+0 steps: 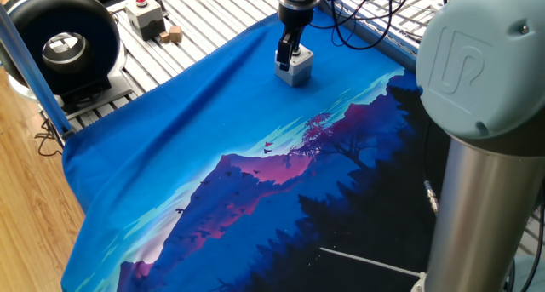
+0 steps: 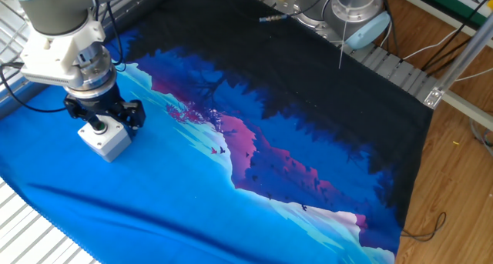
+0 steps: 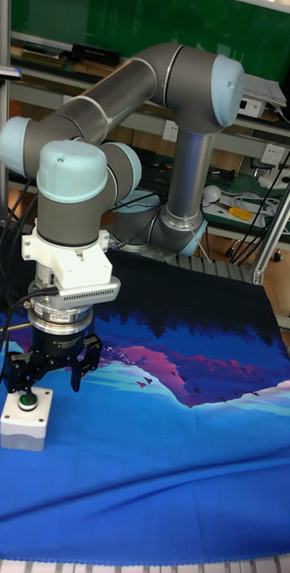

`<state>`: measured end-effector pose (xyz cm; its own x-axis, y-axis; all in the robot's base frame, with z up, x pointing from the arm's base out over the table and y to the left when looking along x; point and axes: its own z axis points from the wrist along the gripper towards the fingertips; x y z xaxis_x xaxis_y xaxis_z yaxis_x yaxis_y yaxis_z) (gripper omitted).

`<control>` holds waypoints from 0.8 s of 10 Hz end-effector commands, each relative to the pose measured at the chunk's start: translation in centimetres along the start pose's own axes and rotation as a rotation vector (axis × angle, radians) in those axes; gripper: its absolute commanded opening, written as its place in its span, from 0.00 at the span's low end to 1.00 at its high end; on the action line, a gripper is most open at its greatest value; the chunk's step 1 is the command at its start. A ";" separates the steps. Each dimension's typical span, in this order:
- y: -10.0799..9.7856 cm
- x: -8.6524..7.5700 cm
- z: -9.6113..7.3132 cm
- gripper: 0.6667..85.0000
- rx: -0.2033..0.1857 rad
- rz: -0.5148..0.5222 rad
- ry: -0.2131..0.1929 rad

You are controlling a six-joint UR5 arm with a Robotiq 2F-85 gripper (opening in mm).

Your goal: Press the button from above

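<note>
On the blue printed cloth (image 1: 196, 139), the gripper (image 3: 48, 372) — fingers spread wide — has one finger over the green button (image 3: 24, 398), holding nothing.

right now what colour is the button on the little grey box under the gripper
Green, with a silver ring; the button shows best in the tall fixed view.

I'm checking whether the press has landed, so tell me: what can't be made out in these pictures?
- Contact between gripper and button: in the tall fixed view the finger covers the button's edge.
- Button top in one fixed view: hidden behind the fingers over the grey box.
- Fingertip gap: the other fixed view is too small to tell.
- Arm base in one fixed view: cut off by the edge.
</note>
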<state>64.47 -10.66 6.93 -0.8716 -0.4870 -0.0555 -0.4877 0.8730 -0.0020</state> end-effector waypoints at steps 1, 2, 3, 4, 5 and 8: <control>0.3 -0.2 -0.3 0.83 -0.016 0.007 -0.010; 0.2 -0.2 -0.5 0.83 -0.015 0.008 -0.008; 0.1 -0.2 -0.7 0.83 -0.015 0.008 -0.006; 0.0 -0.3 -0.9 0.83 -0.013 0.008 -0.005; -0.3 -0.7 -1.2 0.83 -0.010 0.004 -0.018; 0.0 -0.7 -1.2 0.83 -0.025 0.012 -0.022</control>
<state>64.91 -10.58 7.89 -0.8727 -0.4839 -0.0654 -0.4854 0.8743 0.0090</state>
